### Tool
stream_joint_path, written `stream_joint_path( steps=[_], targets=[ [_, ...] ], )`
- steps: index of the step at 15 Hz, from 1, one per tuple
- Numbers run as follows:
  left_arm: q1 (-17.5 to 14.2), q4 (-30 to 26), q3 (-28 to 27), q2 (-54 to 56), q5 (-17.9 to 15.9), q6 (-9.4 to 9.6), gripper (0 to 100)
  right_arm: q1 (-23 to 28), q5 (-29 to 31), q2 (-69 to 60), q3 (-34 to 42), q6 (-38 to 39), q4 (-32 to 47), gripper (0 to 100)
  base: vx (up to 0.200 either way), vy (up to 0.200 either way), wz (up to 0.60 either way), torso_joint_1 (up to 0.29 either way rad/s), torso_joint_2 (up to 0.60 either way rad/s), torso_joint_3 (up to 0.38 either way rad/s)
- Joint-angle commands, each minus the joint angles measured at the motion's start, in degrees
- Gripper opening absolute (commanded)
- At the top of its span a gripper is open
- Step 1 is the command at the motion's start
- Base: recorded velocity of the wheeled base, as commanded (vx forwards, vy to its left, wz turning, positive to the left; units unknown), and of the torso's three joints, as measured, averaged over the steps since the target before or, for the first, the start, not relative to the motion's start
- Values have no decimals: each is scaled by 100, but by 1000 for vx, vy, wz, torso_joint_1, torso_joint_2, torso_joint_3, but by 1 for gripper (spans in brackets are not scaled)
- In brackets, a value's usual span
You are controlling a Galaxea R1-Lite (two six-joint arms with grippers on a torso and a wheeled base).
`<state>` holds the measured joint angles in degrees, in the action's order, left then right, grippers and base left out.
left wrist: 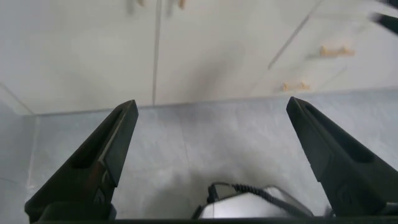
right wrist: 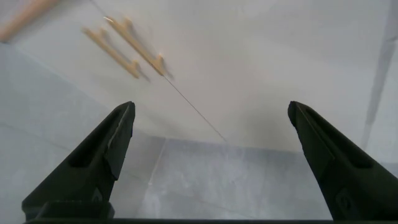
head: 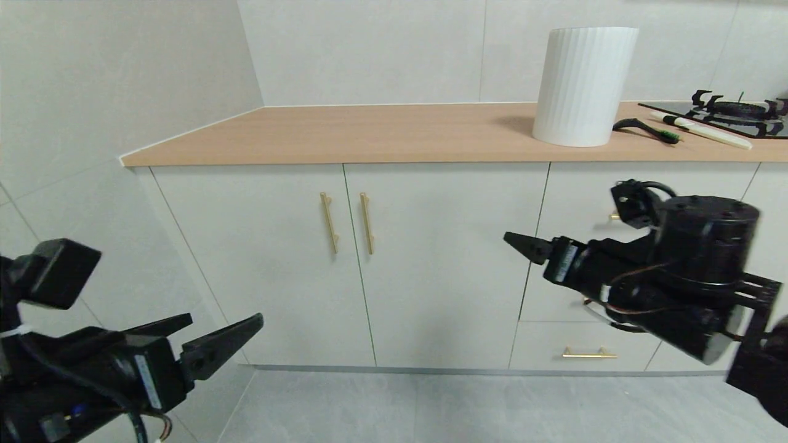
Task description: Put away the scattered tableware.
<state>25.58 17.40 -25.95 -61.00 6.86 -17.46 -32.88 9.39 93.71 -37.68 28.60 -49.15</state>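
Observation:
On the wooden countertop (head: 369,132), at its right end, lie a black-handled utensil (head: 646,129) and a long white utensil (head: 705,131). Beside them stands a tall white ribbed holder (head: 583,86). Both arms hang well below the counter, in front of the cabinets. My left gripper (head: 225,320) is low on the left, open and empty; the left wrist view has its fingers spread over the floor (left wrist: 211,104). My right gripper (head: 517,241) is at cabinet height on the right. It is also open and empty, facing the cabinet doors (right wrist: 210,107).
A black stove burner (head: 739,109) sits at the counter's far right. Below are white cabinet doors with gold handles (head: 348,221) and a drawer handle (head: 589,353). A tiled wall closes the left side. Grey floor (head: 431,406) lies open in front.

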Motion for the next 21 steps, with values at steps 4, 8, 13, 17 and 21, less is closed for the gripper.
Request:
stream_joint_path(
  steps=[4,8,13,17,21],
  targets=[
    [-501,-606,548,2400,17,216,100,686,54,-3790,2019,-1172,398,100,0,0,0,0,0,0],
    [-1353,-2531,231,4545,8,1245,100,1372,28,-7253,1764,-1656,3992,100,0,0,0,0,0,0],
    [-1872,-3005,249,5546,228,1737,100,2277,116,-8791,1764,-2605,5003,100,0,0,0,0,0,0],
    [-2558,-3084,451,6091,78,2088,100,2963,424,-8870,1808,-2623,5038,100,0,0,0,0,0,0],
    [-2575,-3067,741,6100,395,2132,100,3297,608,-9371,2459,-2825,5188,100,0,0,0,0,0,0]
  ],
)
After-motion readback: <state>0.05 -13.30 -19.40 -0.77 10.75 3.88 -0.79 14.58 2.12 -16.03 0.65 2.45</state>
